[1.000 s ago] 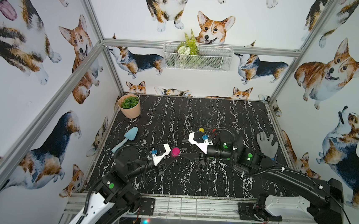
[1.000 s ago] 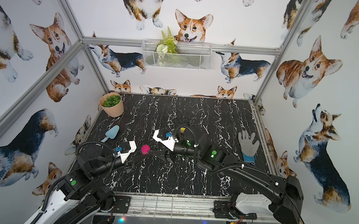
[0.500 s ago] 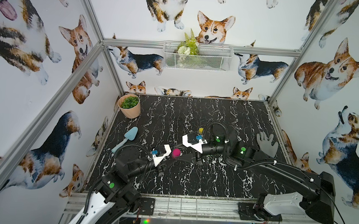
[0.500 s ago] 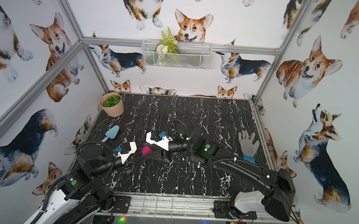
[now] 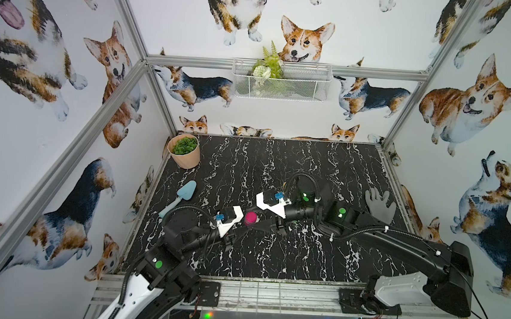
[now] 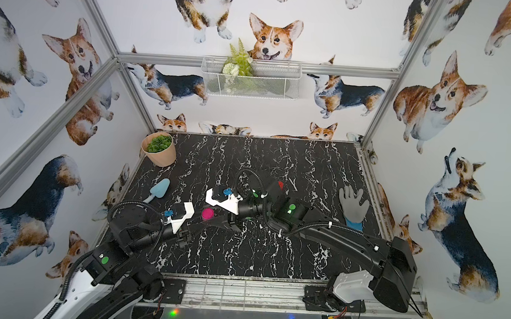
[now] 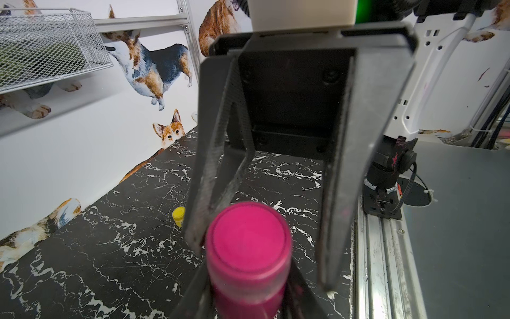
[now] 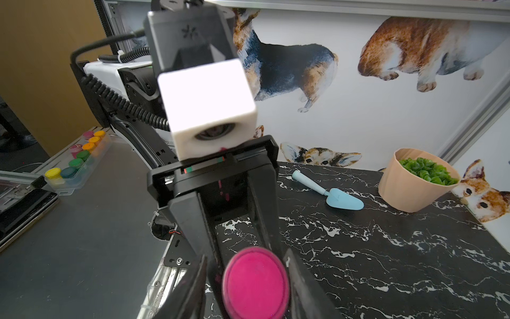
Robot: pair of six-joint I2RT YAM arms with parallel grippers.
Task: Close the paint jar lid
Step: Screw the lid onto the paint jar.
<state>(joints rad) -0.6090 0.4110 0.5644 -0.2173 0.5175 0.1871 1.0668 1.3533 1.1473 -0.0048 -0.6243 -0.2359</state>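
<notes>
Paint jar (image 5: pixel 250 218): near middle of the table (image 5: pixel 278 168), left gripper (image 7: pixel 248 298) jaws clamped on its body. Right gripper (image 8: pixel 252 287) jaws part-open, straddling the pink lid (image 7: pixel 248 243), one side apart. Advice: centre, pinch evenly, twist without tilting.

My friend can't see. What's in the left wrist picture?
A pink paint jar, lid on top, fills the foreground, held by the left gripper. The right gripper faces the camera, a black finger on each side of the lid. Behind, a small yellow paint pot stands on the black marble table.
</notes>
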